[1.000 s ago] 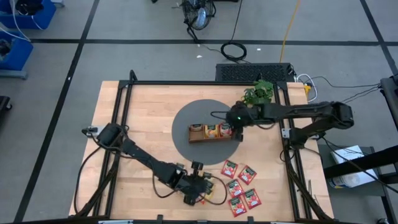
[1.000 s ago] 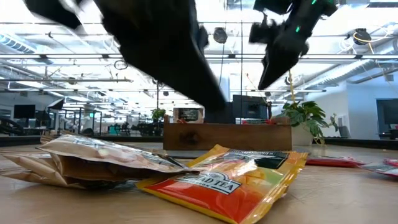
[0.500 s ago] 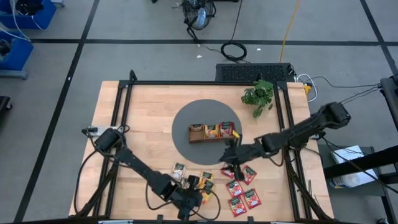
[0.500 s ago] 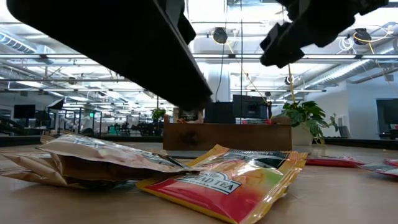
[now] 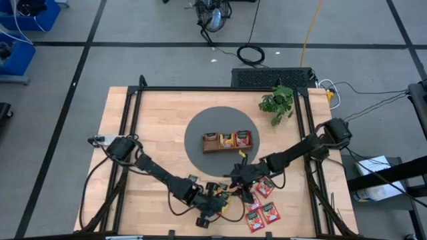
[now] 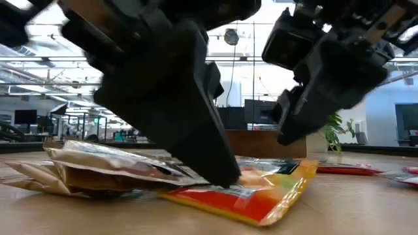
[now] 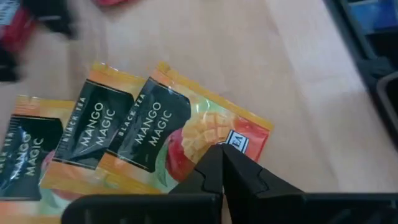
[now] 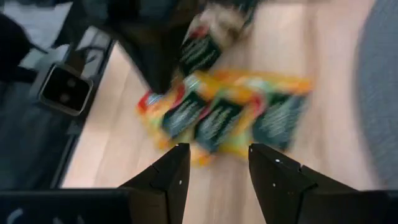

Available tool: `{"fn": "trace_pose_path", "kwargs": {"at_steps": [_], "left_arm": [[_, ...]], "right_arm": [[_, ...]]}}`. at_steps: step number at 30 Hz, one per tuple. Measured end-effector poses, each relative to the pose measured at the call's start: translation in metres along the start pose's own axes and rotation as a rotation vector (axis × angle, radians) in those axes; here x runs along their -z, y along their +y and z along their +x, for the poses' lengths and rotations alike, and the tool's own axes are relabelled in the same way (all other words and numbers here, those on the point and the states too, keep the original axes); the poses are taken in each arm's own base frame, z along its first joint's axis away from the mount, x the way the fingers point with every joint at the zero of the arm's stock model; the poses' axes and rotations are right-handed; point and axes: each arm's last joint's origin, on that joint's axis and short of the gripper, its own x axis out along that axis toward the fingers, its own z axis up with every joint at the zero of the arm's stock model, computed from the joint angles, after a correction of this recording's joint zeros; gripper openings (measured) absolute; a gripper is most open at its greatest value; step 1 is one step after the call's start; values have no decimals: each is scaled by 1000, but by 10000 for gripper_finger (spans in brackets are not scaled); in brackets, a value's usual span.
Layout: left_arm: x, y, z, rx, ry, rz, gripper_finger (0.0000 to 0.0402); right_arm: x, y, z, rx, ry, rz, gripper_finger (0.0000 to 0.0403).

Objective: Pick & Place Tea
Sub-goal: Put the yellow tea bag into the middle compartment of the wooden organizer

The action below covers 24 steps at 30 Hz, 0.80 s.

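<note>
Several orange-yellow tea sachets [image 7: 93, 124] lie flat and overlapping near the table's front edge, beside a cream one [image 6: 104, 166]. My left gripper [image 7: 222, 155] is shut, its tips on the nearest orange sachet [image 7: 186, 124]. My right gripper [image 8: 217, 158] hangs open just above the same orange sachets [image 8: 230, 112], touching nothing; in the high view it [image 5: 239, 179] is just right of my left gripper [image 5: 215, 200]. Several red sachets [image 5: 261, 200] lie flat to the right. The wooden tray [image 5: 227, 149] holds a sachet in each compartment. My left gripper rests its shut fingertips [image 6: 225, 179] on the top face of the orange sachet, near the red printed end [image 7: 239, 140]. The fingers slant down from the table's left. The sachet lies on the table, partly over its neighbours.
The tray stands on a grey round mat [image 5: 200, 127] at mid-table. A potted plant [image 5: 277, 100] stands at the far right. Black rails [image 5: 133, 120] run along the table's sides. Bare wood lies left of the mat.
My right gripper has swung from over the tray toward the near edge and down, tipping flatter, and now hangs over the orange sachets. My left gripper has sunk onto the orange sachet, whose raised end now lies lower.
</note>
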Motion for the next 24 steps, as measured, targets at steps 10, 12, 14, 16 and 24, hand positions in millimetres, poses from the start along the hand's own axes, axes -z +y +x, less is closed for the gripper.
{"fn": "trace_pose_path", "kwargs": {"at_steps": [10, 12, 14, 16, 24], "left_arm": [[1, 21, 11, -62, 1, -6, 12], [0, 23, 12, -68, -3, -2, 16], [0, 25, 12, -70, -4, -2, 16], [0, 26, 12, -73, -4, 0, 8], [1, 26, 14, -80, 0, 9, 13]], "right_arm": [[0, -2, 1, -10, 8, 17, 153], [1, -2, 1, -6, 13, 27, 153], [1, -3, 1, -2, 15, 37, 153], [2, -4, 1, 8, 23, 41, 153], [2, -20, -5, 82, 82, 89, 153]]}}
